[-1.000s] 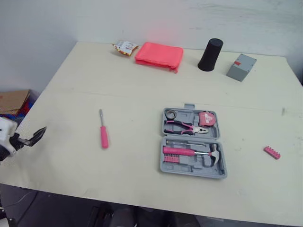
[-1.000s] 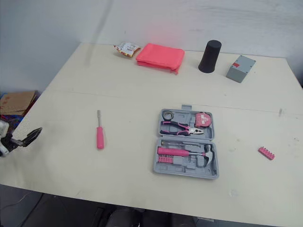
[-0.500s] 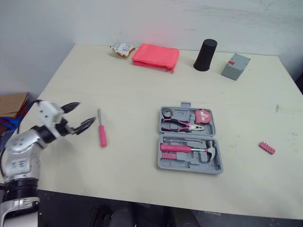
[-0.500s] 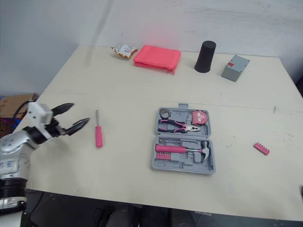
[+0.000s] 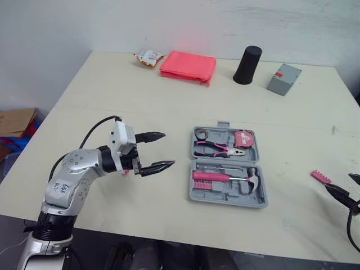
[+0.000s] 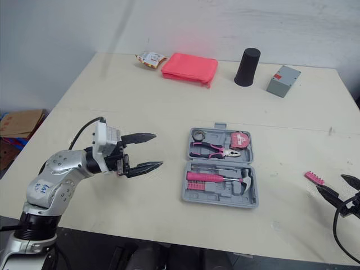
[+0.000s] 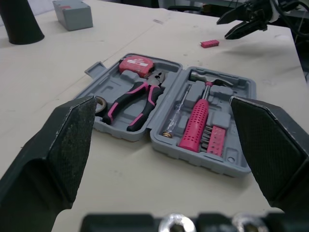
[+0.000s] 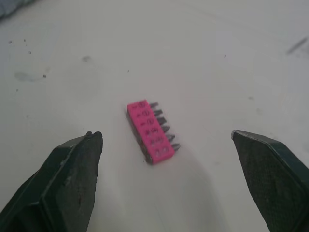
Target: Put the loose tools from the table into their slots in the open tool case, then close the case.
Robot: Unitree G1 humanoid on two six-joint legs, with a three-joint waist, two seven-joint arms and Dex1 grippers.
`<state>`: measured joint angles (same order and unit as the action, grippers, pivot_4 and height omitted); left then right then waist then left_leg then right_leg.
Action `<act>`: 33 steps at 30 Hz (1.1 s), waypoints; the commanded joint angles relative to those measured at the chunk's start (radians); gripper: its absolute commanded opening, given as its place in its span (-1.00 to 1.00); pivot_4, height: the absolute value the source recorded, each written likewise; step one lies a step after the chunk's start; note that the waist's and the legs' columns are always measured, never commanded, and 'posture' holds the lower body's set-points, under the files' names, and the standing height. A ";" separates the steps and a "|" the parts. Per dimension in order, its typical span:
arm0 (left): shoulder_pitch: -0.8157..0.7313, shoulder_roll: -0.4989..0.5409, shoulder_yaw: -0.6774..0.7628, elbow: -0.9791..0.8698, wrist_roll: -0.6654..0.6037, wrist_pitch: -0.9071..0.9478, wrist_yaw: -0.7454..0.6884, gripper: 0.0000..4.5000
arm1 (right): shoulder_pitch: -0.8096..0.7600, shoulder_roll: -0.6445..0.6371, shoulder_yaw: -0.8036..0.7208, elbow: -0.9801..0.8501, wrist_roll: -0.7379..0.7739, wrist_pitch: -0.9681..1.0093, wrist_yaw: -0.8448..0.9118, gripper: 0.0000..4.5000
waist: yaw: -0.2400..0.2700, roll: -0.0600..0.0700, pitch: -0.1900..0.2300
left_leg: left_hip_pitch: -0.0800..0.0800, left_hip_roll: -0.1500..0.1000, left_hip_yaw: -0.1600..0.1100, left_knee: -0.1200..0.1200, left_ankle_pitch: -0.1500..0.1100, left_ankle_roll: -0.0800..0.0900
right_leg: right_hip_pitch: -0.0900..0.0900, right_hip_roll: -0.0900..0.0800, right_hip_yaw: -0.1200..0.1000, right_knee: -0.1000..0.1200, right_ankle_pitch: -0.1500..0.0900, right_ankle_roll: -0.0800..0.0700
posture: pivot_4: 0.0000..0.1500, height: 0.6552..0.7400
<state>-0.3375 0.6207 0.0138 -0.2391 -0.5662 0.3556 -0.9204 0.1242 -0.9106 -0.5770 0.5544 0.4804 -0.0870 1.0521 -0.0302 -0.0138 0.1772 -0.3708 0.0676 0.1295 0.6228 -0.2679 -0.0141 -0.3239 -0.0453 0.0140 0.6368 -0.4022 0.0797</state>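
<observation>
Left tool (image 5: 169, 148), fingers spread wide and empty, has swung in from the left edge of the surface (image 5: 169, 101) within the last second. It now hangs over the pink screwdriver (image 5: 129, 171), with just a sliver peeking out beneath its wrist. Right tool (image 5: 337, 181), also spread open, has come in at the right edge, near the pink bit holder (image 5: 322, 178). Both pickups look set up, and the open tool case (image 5: 225, 198) still lacks both.

A cream table (image 5: 169, 95) meets a white wall (image 5: 169, 22), cardboard box (image 5: 14, 121) alongside.
</observation>
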 commanded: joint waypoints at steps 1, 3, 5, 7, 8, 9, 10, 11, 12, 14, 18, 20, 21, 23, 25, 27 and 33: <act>-0.011 0.023 0.003 -0.097 -0.055 0.080 -0.010 0.98 | -0.196 -0.083 0.086 0.271 -0.090 -0.055 0.097 1.00 | -0.001 0.000 0.000 | 0.000 0.001 0.000 0.000 0.000 0.000 | 0.000 0.001 0.000 0.000 0.000 0.000 | 1.00 1.00; -0.012 0.041 0.004 -0.116 -0.066 0.106 -0.020 0.98 | -0.275 -0.096 0.129 0.346 -0.127 -0.064 0.121 1.00 | -0.004 0.000 0.000 | 0.000 0.001 0.000 0.001 0.000 -0.001 | 0.000 0.001 0.001 0.000 0.000 0.000 | 1.00 1.00; -0.011 0.057 0.006 -0.139 -0.075 0.132 -0.026 0.98 | -0.347 -0.106 0.172 0.420 -0.170 -0.072 0.128 1.00 | -0.010 0.001 0.001 | 0.001 0.001 0.003 0.003 0.000 -0.001 | 0.000 0.002 0.004 0.001 0.001 0.002 | 1.00 1.00; -0.012 0.070 0.013 -0.158 -0.087 0.158 -0.030 0.98 | -0.407 -0.111 0.200 0.484 -0.203 -0.084 0.124 1.00 | -0.015 0.001 0.001 | 0.001 0.001 0.004 0.004 0.000 0.000 | 0.000 0.002 0.005 0.002 0.001 0.002 | 1.00 1.00; -0.013 0.077 0.016 -0.168 -0.094 0.170 -0.029 0.98 | -0.433 -0.113 0.209 0.511 -0.215 -0.095 0.125 1.00 | -0.017 0.001 0.002 | 0.001 0.002 0.005 0.005 0.000 0.000 | 0.000 0.002 0.006 0.002 0.001 0.003 | 1.00 1.00; -0.014 0.086 0.019 -0.181 -0.104 0.186 -0.028 0.98 | -0.465 -0.112 0.223 0.530 -0.222 -0.078 0.141 1.00 | -0.020 0.001 0.002 | 0.001 0.002 0.005 0.005 0.000 0.000 | 0.000 0.002 0.006 0.002 0.002 0.003 | 1.00 1.00; -0.015 0.093 0.023 -0.189 -0.111 0.197 -0.028 0.98 | -0.488 -0.111 0.233 0.545 -0.227 -0.066 0.154 1.00 | -0.021 0.001 0.002 | 0.001 0.002 0.005 0.006 0.000 0.000 | 0.000 0.002 0.006 0.002 0.002 0.003 | 1.00 1.00; -0.016 0.098 0.027 -0.197 -0.117 0.207 -0.025 0.98 | -0.511 -0.108 0.247 0.555 -0.234 -0.055 0.176 1.00 | -0.024 0.001 0.002 | 0.001 0.002 0.005 0.006 0.000 0.000 | 0.000 0.002 0.006 0.002 0.002 0.003 | 1.00 1.00; -0.017 0.103 0.033 -0.202 -0.122 0.217 -0.024 0.98 | -0.531 -0.105 0.264 0.567 -0.245 -0.050 0.200 1.00 | -0.025 0.001 0.003 | 0.001 0.001 0.006 0.006 0.000 0.000 | 0.000 0.001 0.007 0.002 0.002 0.003 | 1.00 1.00; -0.016 0.112 0.040 -0.209 -0.125 0.232 -0.023 0.98 | -0.557 -0.099 0.289 0.589 -0.269 -0.084 0.236 1.00 | -0.026 0.001 0.003 | 0.001 0.001 0.006 0.006 0.000 0.000 | 0.000 0.001 0.008 0.002 0.002 0.003 | 1.00 1.00; -0.013 0.123 0.048 -0.224 -0.137 0.252 -0.018 0.98 | -0.584 -0.088 0.309 0.613 -0.278 -0.078 0.297 1.00 | -0.027 0.000 0.004 | 0.002 0.002 0.007 0.006 0.000 0.000 | 0.000 0.002 0.009 0.003 0.002 0.003 | 1.00 1.00; -0.011 0.127 0.052 -0.229 -0.139 0.259 -0.018 0.98 | -0.592 -0.084 0.316 0.619 -0.282 -0.078 0.329 1.00 | -0.027 0.000 0.004 | 0.002 0.003 0.007 0.007 -0.001 0.000 | 0.000 0.002 0.009 0.003 0.002 0.003 | 1.00 1.00; -0.009 0.129 0.053 -0.230 -0.138 0.261 -0.019 0.98 | -0.592 -0.083 0.317 0.620 -0.283 -0.082 0.337 1.00 | -0.027 -0.001 0.004 | 0.002 0.003 0.007 0.007 -0.001 0.000 | 0.000 0.003 0.009 0.002 0.002 0.003 | 1.00 1.00; -0.006 0.131 0.052 -0.232 -0.136 0.263 -0.020 0.98 | -0.583 -0.083 0.315 0.620 -0.282 -0.091 0.349 1.00 | -0.027 -0.001 0.004 | 0.002 0.003 0.008 0.007 -0.001 0.000 | 0.000 0.003 0.010 0.002 0.002 0.003 | 1.00 1.00; -0.007 0.133 0.051 -0.233 -0.135 0.265 -0.022 0.98 | -0.565 -0.083 0.312 0.619 -0.280 -0.103 0.362 1.00 | -0.027 -0.001 0.004 | 0.002 0.003 0.008 0.007 -0.001 -0.001 | 0.000 0.003 0.010 0.002 0.002 0.003 | 1.00 1.00; -0.010 0.133 0.048 -0.231 -0.134 0.265 -0.024 0.98 | -0.542 -0.081 0.303 0.614 -0.273 -0.118 0.369 1.00 | -0.027 -0.001 0.005 | 0.002 0.003 0.008 0.007 -0.001 -0.001 | 0.000 0.003 0.010 0.002 0.002 0.003 | 1.00 1.00; -0.025 0.140 0.036 -0.225 -0.139 0.277 -0.042 0.98 | -0.472 -0.069 0.259 0.599 -0.236 -0.145 0.358 1.00 | -0.023 -0.002 0.005 | 0.002 0.003 0.008 0.007 -0.002 0.000 | 0.000 0.003 0.010 0.002 0.002 0.003 | 1.00 1.00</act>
<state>-0.3453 0.7465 0.0380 -0.4339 -0.6828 0.6288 -0.9487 -0.3799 -0.9830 -0.3183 1.1439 0.2439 -0.2280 1.3981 -0.0530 -0.0163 0.1824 -0.3686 0.0708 0.1371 0.6297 -0.2696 -0.0142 -0.3235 -0.0426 0.0237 0.6382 -0.4003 0.0831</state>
